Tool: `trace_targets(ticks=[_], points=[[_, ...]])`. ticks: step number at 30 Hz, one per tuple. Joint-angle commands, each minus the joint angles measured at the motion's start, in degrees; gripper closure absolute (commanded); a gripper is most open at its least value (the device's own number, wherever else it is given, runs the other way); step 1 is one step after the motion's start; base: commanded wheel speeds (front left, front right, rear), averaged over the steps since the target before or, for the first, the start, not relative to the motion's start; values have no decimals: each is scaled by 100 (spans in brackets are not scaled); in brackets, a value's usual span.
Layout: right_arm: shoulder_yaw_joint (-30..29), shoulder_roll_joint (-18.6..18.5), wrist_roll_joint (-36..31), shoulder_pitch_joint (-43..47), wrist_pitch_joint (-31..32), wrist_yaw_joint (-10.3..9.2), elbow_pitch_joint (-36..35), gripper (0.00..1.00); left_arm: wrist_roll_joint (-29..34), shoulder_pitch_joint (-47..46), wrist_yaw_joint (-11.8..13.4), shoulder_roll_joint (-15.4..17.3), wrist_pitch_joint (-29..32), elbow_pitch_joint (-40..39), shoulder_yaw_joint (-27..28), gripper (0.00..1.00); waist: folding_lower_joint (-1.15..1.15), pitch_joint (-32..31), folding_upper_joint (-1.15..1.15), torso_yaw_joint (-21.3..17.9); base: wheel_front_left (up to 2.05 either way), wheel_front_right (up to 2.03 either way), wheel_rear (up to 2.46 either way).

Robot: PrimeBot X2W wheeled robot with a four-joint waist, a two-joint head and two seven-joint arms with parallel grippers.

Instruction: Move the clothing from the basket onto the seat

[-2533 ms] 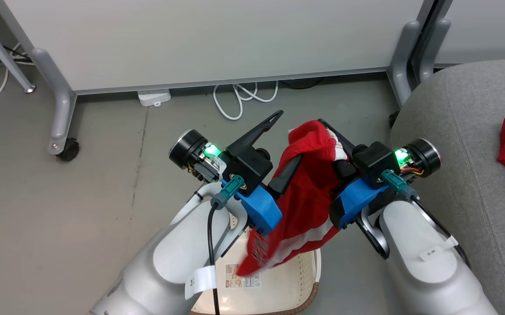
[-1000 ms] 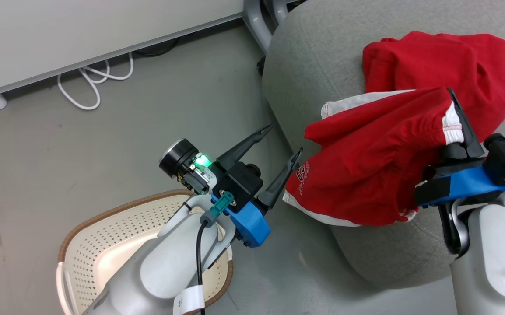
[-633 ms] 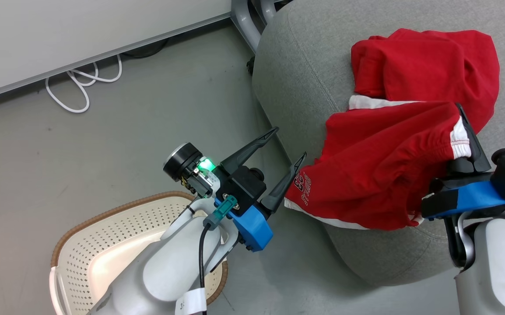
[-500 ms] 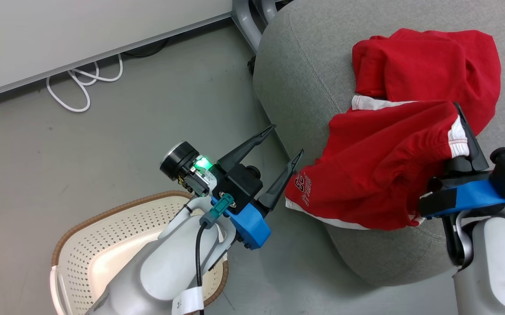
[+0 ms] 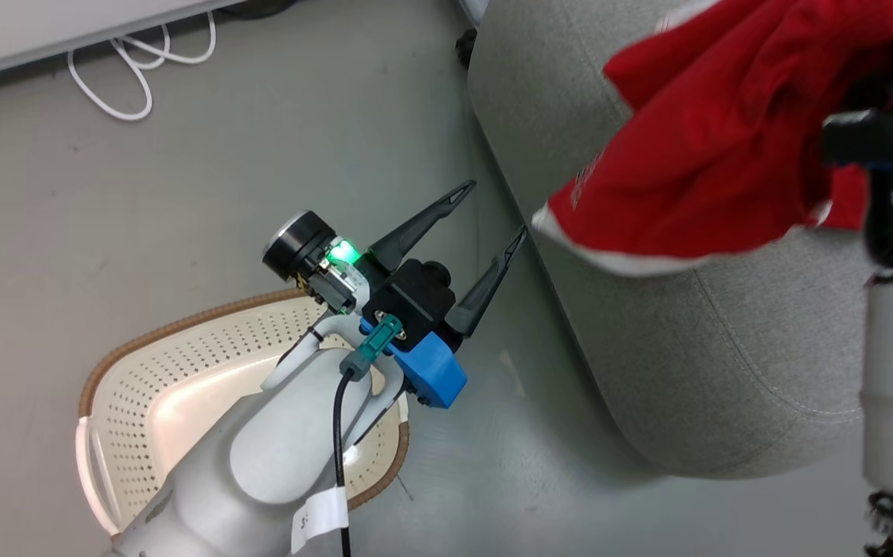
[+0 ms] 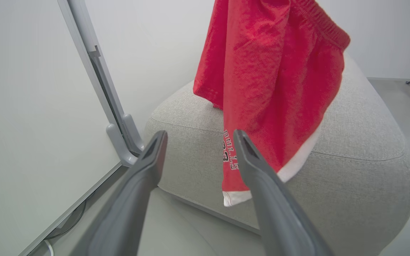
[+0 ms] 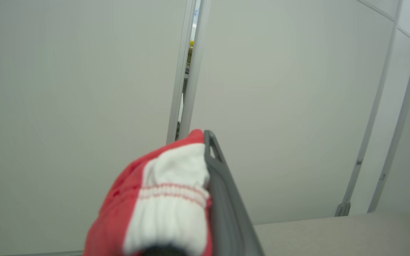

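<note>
Fingers (image 7: 222, 199) of the right gripper (image 7: 205, 145) are clenched on the white elastic waistband of the red shorts (image 5: 694, 147), which hang from that grip over the grey seat (image 5: 725, 348). Their white-trimmed hem droops past the seat's near edge; whether the cloth rests on the cushion I cannot tell. White "BULLS 23" lettering shows near the hem in the left wrist view. The left gripper (image 5: 493, 210) hovers with its fingers spread and nothing between them, tips just beside the hem, above the floor (image 5: 183, 193). The basket (image 5: 129, 363) stands on the floor under the left forearm.
</note>
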Motion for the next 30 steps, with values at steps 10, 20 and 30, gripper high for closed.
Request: trace_targets(ticks=[10,20,30], points=[[-1457,-1500,-17,-1887,-2,-1,21,100,206,-564,39,135,-4,-145,-45,0,0,1179,0,356,0,0,0],[-2109,-2227,90,-1658,-2,-1,816,100,257,-709,95,279,11,-296,-51,0,0,1517,0,322,0,0,0],[-2327,-1163,-86,-446,-3,-1,1480,100,255,-838,108,383,111,-504,-105,0,0,1701,0,291,0,0,0]])
